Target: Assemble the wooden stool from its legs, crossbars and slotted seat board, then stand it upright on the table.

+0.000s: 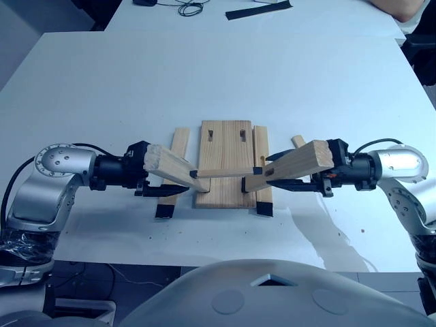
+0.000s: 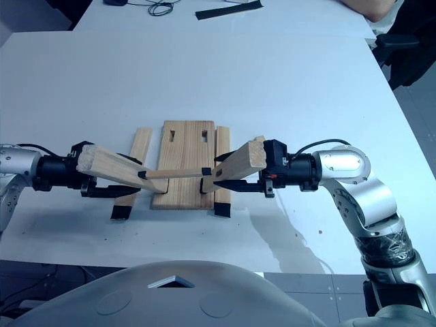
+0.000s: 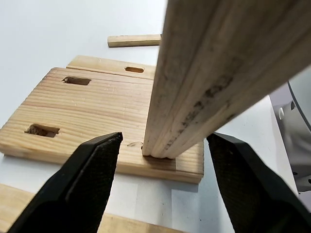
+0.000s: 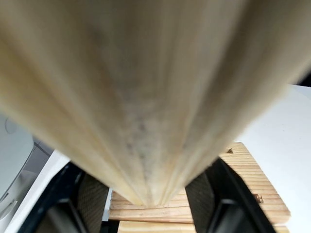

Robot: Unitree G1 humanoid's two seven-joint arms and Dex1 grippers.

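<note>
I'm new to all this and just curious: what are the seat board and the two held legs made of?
The seat board: bare pale wood, likely pine; matte, with clear grain stripes. The left leg and right leg: the same unvarnished wood, apparently glued from strips, judging by lengthwise seams in the wrist views.

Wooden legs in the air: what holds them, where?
Left hand grips the left leg, the right hand the right leg, each near its outer end; a crossbar spans between them.

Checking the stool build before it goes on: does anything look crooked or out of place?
Nothing looks damaged. One loose crossbar lies slanted on the table, off to the right of the seat board and apart from the other parts.
</note>
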